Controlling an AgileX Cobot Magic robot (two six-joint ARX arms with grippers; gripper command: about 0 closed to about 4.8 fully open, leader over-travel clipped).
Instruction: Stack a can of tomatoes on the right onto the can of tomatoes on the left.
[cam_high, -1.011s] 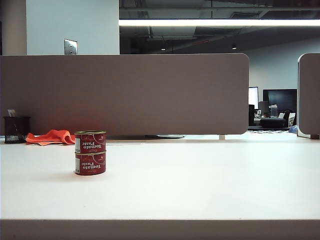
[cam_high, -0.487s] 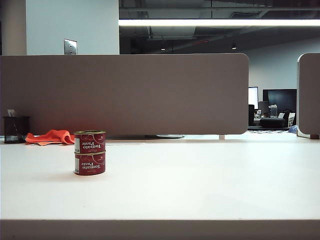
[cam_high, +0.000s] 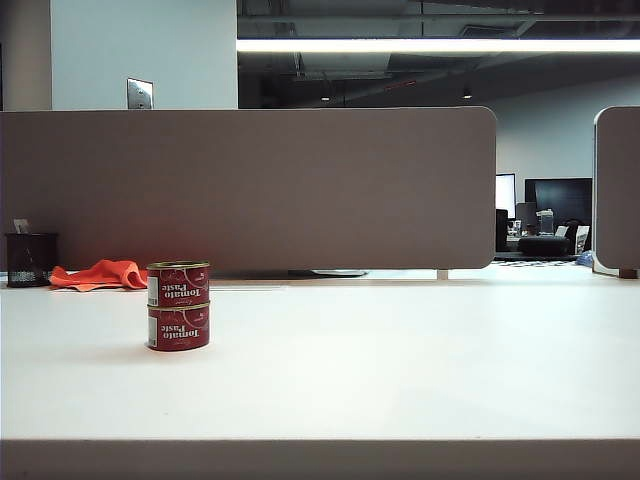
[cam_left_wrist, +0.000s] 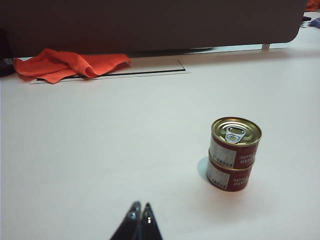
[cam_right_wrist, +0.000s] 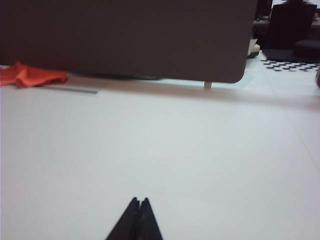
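Plain white desk with a long grey partition behind it, and a crumpled orange cloth lying at the foot of that partition. Pretty quiet out here.

So what changed over the last second? Basically nothing on the table. The two short red tomato paste cans with gold lids are in the same spot in the exterior view, the upper can sitting squarely on the lower can, edges lined up, no lean that I can see. Neither arm shows in that view at all, then or now.

My left claw is pinched together, tips touching, holding nothing. The stack is ahead of it and off to one side, well apart; from here the pull tab on the upper can faces straight up. My right claw is likewise pressed closed and empty, with only bare desk in front of it and no can anywhere near.

My read: the stacking's done. Top can is standing on its own with both claws clear of it, and it hasn't budged, so I'd call it stable. Nothing left but to stay parked.
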